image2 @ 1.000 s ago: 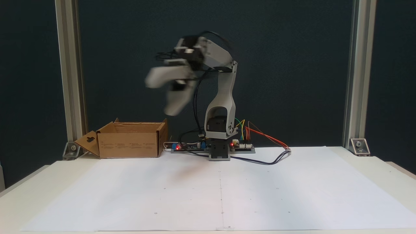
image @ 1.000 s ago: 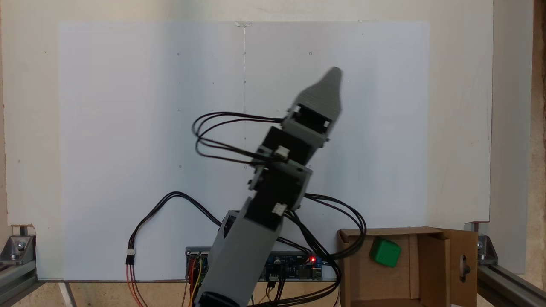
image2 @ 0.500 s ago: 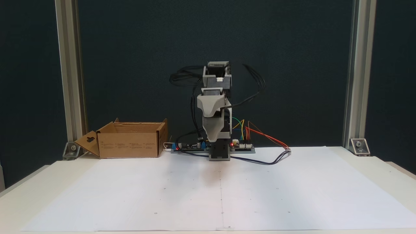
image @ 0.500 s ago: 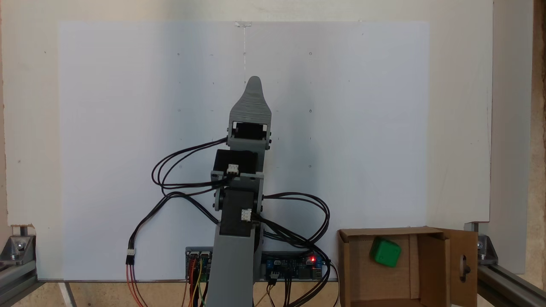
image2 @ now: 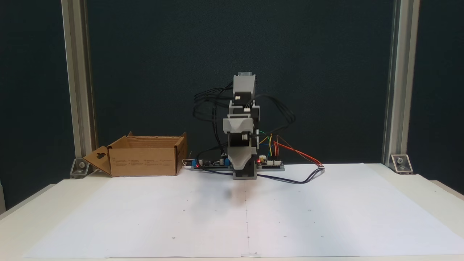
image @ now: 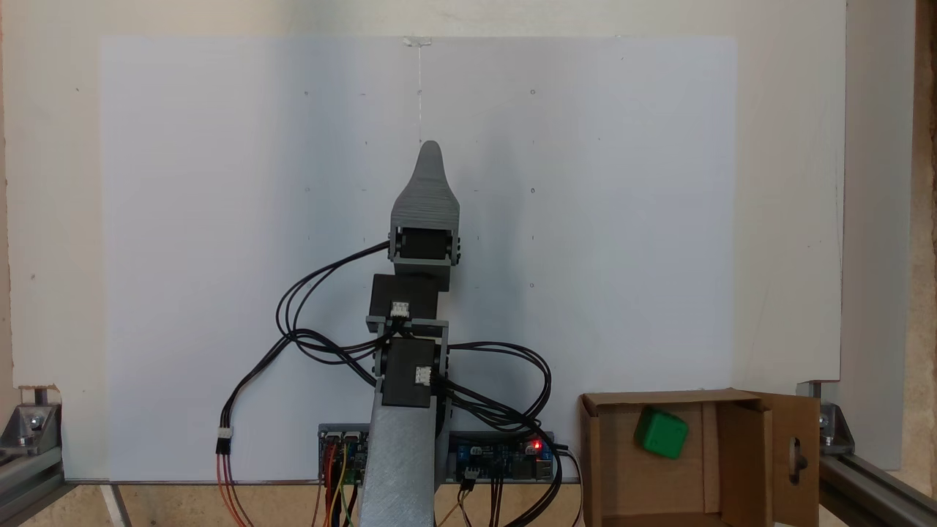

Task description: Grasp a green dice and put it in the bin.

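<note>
Dice (image: 662,433) is seen lying inside the bin (image: 607,468), near its far wall and tilted on an edge or corner rather than flat, so the task is judged to be as good as done. The bin (image2: 141,161) is set at a back corner of the surface (image2: 36,203), beside the arm's base, with its keyhole flap (image2: 97,159) folded outward towards the surface edge.

The gripper (image: 428,157) is held over the middle of the white paper (image: 219,183), well apart from the bin and carrying nothing that can be seen. In the front fixed view the jaws are seen one above the other, partly open. In a fixed view the gripper (image2: 239,167) is pointed mostly outward, close above the paper (image2: 145,224) near the base.

Little is left to go wrong, by this judgement. The main risk is seen in the loose black cables (image: 505,410), which are looped near the bin's nearest wall; if the arm is swung that way, the light box could be snagged or nudged and the dice tipped out. A further drop of the gripper could press its tip into the paper and drag or crease it. If the dice is balanced on an edge, it may be settled flat by any knock, harmlessly.
</note>
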Motion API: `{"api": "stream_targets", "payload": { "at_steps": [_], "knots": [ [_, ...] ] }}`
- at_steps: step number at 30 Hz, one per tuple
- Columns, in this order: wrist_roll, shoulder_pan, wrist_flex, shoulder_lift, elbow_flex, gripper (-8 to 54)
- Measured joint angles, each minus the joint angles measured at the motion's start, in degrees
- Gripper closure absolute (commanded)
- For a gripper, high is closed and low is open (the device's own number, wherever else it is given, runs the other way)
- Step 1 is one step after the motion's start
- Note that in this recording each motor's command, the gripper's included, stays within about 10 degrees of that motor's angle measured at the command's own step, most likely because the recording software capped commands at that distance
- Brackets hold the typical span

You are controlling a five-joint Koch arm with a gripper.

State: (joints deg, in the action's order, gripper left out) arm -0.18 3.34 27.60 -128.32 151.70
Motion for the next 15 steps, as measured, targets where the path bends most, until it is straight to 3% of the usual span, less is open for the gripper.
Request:
{"api": "stream_targets", "payload": {
  "at_steps": [15],
  "knots": [
    [-0.09,0.00,27.51,-1.05,21.27,0.1]
  ]
}}
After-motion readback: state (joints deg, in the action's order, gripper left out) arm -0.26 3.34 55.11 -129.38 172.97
